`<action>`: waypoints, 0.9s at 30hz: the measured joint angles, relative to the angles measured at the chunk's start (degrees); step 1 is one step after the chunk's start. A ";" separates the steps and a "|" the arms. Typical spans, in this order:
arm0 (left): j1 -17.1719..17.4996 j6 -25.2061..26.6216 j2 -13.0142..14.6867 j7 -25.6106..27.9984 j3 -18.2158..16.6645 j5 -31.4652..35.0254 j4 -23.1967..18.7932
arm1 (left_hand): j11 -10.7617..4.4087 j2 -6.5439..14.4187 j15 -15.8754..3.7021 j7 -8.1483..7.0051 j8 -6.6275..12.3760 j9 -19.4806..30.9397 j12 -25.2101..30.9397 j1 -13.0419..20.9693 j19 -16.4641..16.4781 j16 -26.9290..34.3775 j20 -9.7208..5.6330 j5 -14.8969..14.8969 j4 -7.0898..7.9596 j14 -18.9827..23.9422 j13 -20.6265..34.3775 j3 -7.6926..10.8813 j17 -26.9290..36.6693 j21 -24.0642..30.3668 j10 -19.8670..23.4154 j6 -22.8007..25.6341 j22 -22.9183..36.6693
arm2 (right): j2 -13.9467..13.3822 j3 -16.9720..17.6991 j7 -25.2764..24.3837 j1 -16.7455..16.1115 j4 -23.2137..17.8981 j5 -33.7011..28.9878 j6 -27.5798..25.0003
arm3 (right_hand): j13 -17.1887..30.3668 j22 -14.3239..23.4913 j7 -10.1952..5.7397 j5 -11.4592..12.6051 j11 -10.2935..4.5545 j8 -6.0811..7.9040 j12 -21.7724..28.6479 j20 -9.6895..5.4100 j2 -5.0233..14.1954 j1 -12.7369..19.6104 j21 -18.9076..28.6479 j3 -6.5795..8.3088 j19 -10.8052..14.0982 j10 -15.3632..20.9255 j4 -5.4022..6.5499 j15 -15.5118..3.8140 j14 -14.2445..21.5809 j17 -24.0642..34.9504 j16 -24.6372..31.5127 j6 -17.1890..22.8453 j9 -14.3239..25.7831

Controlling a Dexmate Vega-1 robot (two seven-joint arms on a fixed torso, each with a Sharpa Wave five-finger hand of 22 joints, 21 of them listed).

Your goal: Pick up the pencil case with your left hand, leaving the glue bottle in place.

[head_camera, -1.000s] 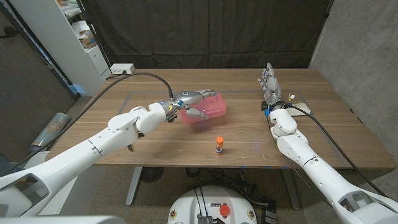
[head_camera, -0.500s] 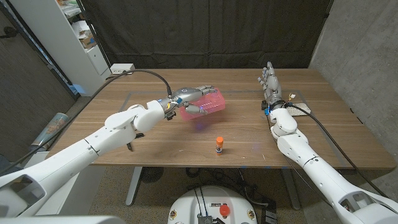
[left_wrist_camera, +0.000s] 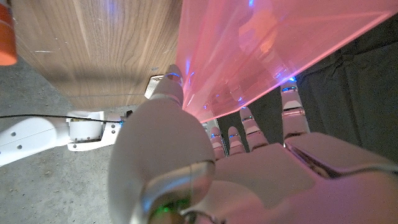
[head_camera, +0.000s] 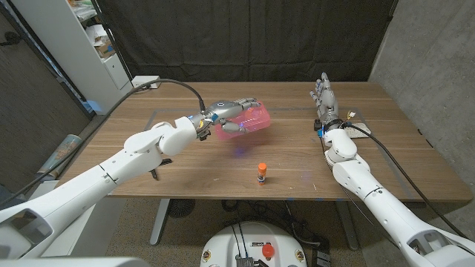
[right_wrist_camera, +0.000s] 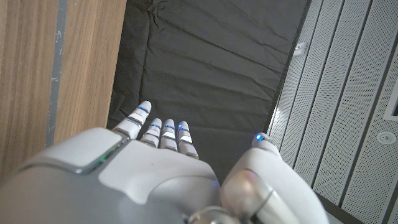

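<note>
The wooden table [head_camera: 185, 167] sat under everything. The pink pencil case [head_camera: 251, 121] was up off it, long axis running roughly left-right, clamped in the left hand [head_camera: 226, 119]. The right hand [head_camera: 324, 100] stood well apart with fingers spread, holding nothing. The glue bottle [head_camera: 261, 172] stood nearer the robot, untouched.

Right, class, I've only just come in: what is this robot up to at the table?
The robot's left hand grips a pink see-through pencil case and holds it above the wooden table, clear of the surface. A small glue bottle with an orange cap stands upright nearer the front edge, untouched. The right hand is at the table's right side, fingers straight, holding nothing.
</note>
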 measured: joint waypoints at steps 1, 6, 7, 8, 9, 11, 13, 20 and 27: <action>0.04 0.03 0.00 -0.01 -0.04 0.07 -0.12 | 0.00 0.00 0.00 0.00 0.00 0.00 0.00 0.00 0.00 0.00 0.00 0.00 0.00 0.00 0.00 0.00 0.08 0.00 0.00 0.00 0.00 | -0.08 0.07 -0.01 -0.09 -0.11 0.01 0.04 | 0.00 0.00 0.00 0.00 0.00 0.00 0.00 0.00 0.00 0.00 0.00 0.00 0.00 0.00 0.00 0.00 0.00 0.00 0.00 0.00 0.00; 0.24 0.46 0.01 -0.15 -0.43 0.34 -1.09 | 0.00 0.00 0.00 0.00 0.00 0.00 0.00 0.00 0.00 0.00 0.00 0.00 0.24 0.00 0.00 0.24 0.09 -0.01 0.00 0.00 0.01 | -0.41 0.43 -0.10 -0.59 -0.84 0.05 0.15 | 0.00 0.00 0.00 0.00 0.00 0.00 0.00 0.00 0.00 0.00 0.00 -0.16 0.00 0.00 -0.17 0.00 0.00 0.00 0.00 0.00 0.00; 0.28 0.47 0.02 -0.15 -0.50 0.34 -1.26 | 0.00 0.00 0.00 0.00 0.00 0.00 0.00 0.00 0.00 0.00 0.00 0.00 0.24 0.00 0.00 0.24 0.09 -0.01 0.00 0.00 0.01 | -0.43 0.45 -0.12 -0.60 -0.87 0.05 0.16 | 0.00 0.00 0.00 0.00 0.00 0.00 0.00 0.00 0.00 0.00 0.00 -0.16 0.00 0.00 -0.17 0.00 0.00 0.00 0.00 0.00 0.00; 0.36 0.57 0.05 -0.16 -0.64 0.38 -1.56 | 0.00 0.00 0.00 0.00 0.00 0.00 0.00 0.00 0.00 0.00 0.00 0.00 0.25 0.00 0.00 0.24 0.09 -0.02 0.00 0.00 0.01 | -0.52 0.54 -0.16 -0.75 -1.07 0.05 0.18 | 0.00 0.00 0.00 0.00 0.00 0.00 0.00 0.00 0.00 0.00 0.00 -0.16 0.00 0.00 -0.16 0.00 0.00 0.00 0.00 0.00 0.00; 0.44 0.71 0.08 -0.16 -0.75 0.40 -1.78 | 0.00 0.00 0.00 0.00 0.00 0.00 0.00 0.00 0.00 0.00 0.00 0.00 0.25 0.00 0.00 0.24 0.09 -0.02 0.00 0.00 0.01 | -0.57 0.61 -0.19 -0.86 -1.23 0.05 0.18 | 0.00 0.00 0.00 0.00 0.00 0.00 0.00 0.00 0.00 0.00 0.00 -0.16 0.00 0.00 -0.16 0.00 0.00 0.00 0.00 0.00 0.00; 0.53 0.80 0.13 -0.16 -0.88 0.44 -2.06 | 0.00 0.00 0.00 0.00 0.00 0.00 0.00 0.00 0.00 0.00 0.00 0.00 0.25 0.00 -0.01 0.24 0.33 -0.13 0.00 0.00 0.02 | -0.63 0.66 -0.24 -0.94 -1.36 0.05 0.19 | 0.00 0.00 0.00 0.00 0.00 0.00 0.00 0.00 0.00 0.00 0.00 -0.16 0.00 0.00 -0.16 0.00 0.00 0.00 0.00 0.00 0.00; 0.66 0.88 0.21 -0.17 -1.08 0.54 -2.43 | 0.00 0.00 0.28 0.00 0.00 0.00 0.00 0.00 0.00 0.00 0.00 0.00 0.25 0.28 -0.01 0.24 0.37 -0.17 0.00 0.00 0.03 | -0.73 0.75 -0.31 -1.12 -1.64 0.06 0.19 | 0.00 0.00 0.00 0.00 0.00 0.00 0.00 0.00 0.00 0.00 0.00 -0.16 0.00 0.00 -0.16 0.00 0.00 0.00 0.00 0.00 0.00; 1.22 1.33 0.57 -0.17 -1.94 0.61 -3.75 | 0.00 0.45 0.28 0.00 0.00 -0.01 0.00 0.46 0.00 0.00 0.00 -0.05 0.29 0.28 -0.01 0.19 0.37 -0.20 0.00 0.00 0.05 | -0.98 0.98 -0.46 -1.67 -2.33 0.07 0.22 | 0.00 0.00 0.00 0.00 0.00 0.00 0.00 0.00 0.00 0.00 0.00 -0.16 0.00 0.00 -0.16 0.00 0.00 0.00 0.00 0.00 0.00; 2.04 1.86 1.16 0.28 -3.40 0.63 -5.57 | 0.00 0.45 0.28 0.00 0.00 -0.01 0.00 0.46 0.00 0.00 0.00 -0.06 0.14 0.28 -0.01 0.35 0.63 0.02 0.00 0.00 0.06 | -1.07 1.09 -0.57 -2.03 -2.86 0.07 0.23 | 0.00 0.00 0.00 0.00 0.00 0.00 0.00 0.00 0.00 0.00 0.00 -0.16 0.00 0.00 -0.16 0.00 0.00 0.00 0.00 0.00 0.00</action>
